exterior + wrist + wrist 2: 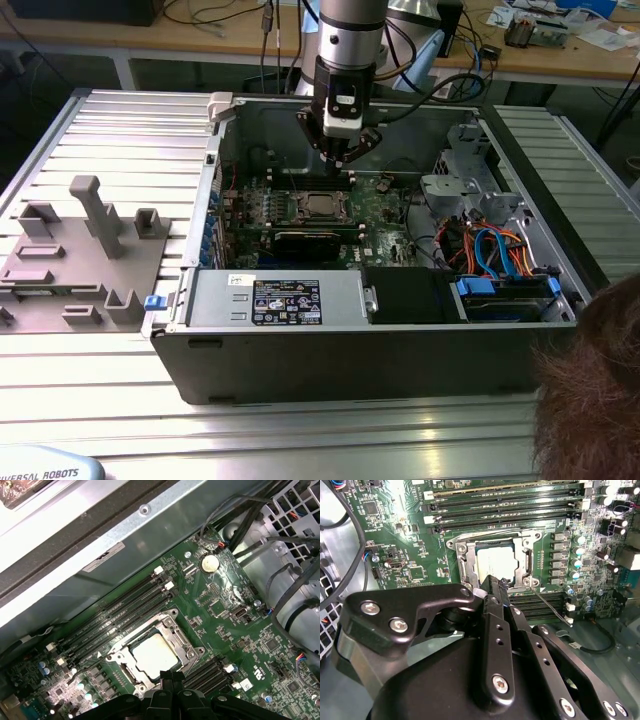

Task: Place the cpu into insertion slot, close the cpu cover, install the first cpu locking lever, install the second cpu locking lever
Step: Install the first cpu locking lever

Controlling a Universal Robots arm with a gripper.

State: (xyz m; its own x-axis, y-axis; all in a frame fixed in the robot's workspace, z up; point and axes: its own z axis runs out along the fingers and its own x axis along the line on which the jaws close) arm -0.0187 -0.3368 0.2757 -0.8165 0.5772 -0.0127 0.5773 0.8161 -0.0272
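— What's on your screen?
— I see the open computer case (300, 370) on the table (120, 130), the green motherboard (225, 625) inside.
— And the gripper?
— My gripper (342, 152) hangs just above the insertion slot (470, 550), fingers (492, 595) pressed together, holding nothing. The cpu (154, 653) lies seated under the closed cpu cover (187, 647).
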